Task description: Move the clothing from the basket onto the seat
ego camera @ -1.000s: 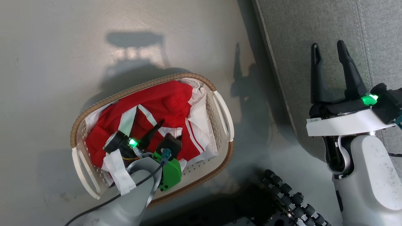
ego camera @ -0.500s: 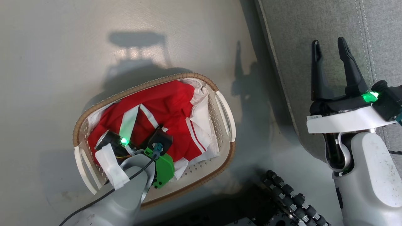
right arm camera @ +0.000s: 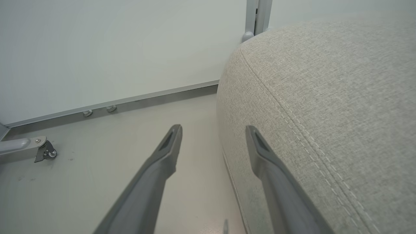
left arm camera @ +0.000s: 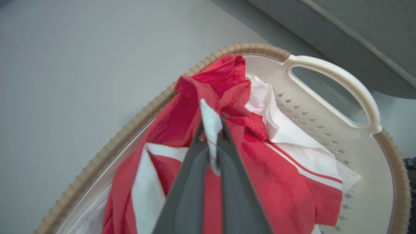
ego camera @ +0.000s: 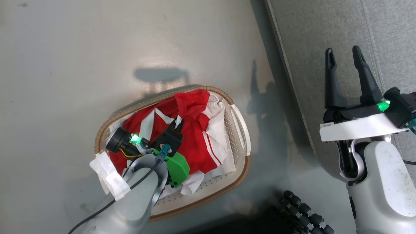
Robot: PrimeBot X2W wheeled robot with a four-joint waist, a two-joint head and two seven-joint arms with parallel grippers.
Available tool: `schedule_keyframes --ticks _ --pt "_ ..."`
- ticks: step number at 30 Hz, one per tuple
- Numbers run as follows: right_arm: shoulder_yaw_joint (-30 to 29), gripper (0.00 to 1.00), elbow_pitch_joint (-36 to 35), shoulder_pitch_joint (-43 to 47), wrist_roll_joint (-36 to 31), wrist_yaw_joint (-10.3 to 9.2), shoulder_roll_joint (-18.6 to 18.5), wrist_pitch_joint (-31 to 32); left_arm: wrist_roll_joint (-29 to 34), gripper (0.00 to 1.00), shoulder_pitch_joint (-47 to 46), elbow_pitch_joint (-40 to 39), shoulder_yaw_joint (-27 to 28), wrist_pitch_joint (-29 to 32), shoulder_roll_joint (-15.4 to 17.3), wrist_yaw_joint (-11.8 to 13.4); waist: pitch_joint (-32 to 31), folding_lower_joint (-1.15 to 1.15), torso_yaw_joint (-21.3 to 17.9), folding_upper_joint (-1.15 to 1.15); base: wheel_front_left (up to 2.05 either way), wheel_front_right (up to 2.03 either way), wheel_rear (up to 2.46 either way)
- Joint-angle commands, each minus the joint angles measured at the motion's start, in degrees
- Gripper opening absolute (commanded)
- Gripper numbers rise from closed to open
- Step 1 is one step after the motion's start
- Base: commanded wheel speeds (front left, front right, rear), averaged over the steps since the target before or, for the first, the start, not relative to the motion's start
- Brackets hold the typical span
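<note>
Basket (ego camera: 243,130) near seat (ego camera: 318,39) edge (floor strip (ego camera: 276,130) between); clothing (ego camera: 195,143) touching rim (ego camera: 208,88).

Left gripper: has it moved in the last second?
Yes. The left gripper has shut on the clothing and drawn toward the far rim of the basket, bunching a red fold there.

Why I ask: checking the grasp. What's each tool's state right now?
Left tool: closed on a white strip of the red clothing, above the basket.
Right tool: open, empty, by the seat edge.
</note>
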Motion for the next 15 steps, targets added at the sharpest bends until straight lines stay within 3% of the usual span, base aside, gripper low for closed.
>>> schedule_keyframes --ticks 1,15 --pt "-0.27 1.00 0.48 0.87 -0.69 -0.02 -0.19 -0.12 0.22 0.00 1.55 -1.43 0.03 0.02 0.71 -0.29 -3.75 0.00 1.82 0.00 0.00 0.00 0.00" --pt "-1.38 1.00 2.94 6.49 -4.73 -0.02 -0.18 -0.12 1.55 0.00 7.25 -14.37 0.59 0.01 3.59 -1.48 -20.34 0.00 5.40 0.00 0.00 0.00 0.00"
